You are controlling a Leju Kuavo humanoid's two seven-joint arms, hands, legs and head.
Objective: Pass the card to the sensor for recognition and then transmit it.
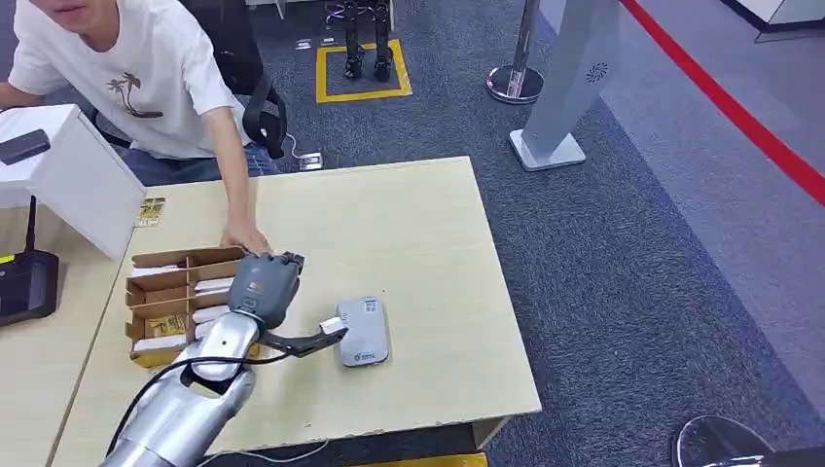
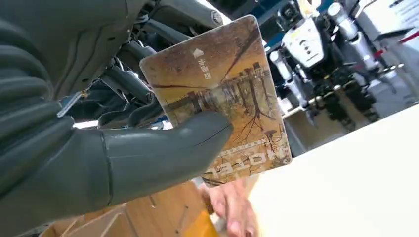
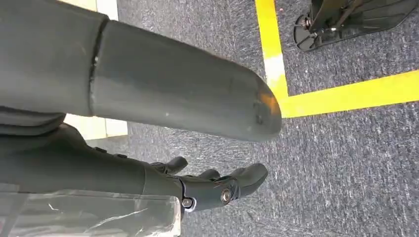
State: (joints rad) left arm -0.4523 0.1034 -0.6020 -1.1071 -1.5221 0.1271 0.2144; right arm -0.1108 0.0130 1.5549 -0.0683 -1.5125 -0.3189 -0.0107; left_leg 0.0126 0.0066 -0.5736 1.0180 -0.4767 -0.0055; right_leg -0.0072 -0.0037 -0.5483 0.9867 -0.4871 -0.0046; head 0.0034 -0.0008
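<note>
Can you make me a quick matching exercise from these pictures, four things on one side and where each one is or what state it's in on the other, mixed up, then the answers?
Things:
1. card
2. sensor
3. cardboard box
4. right hand

States:
A. lies flat on the table, grey
B. hangs over the carpet, holding nothing
C. pinched in the left hand
D. has a person's hand at its far edge

Pairs: 1-C, 2-A, 3-D, 4-B

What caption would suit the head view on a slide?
The left hand holds a card by the cardboard box while a person reaches for the box.
</note>
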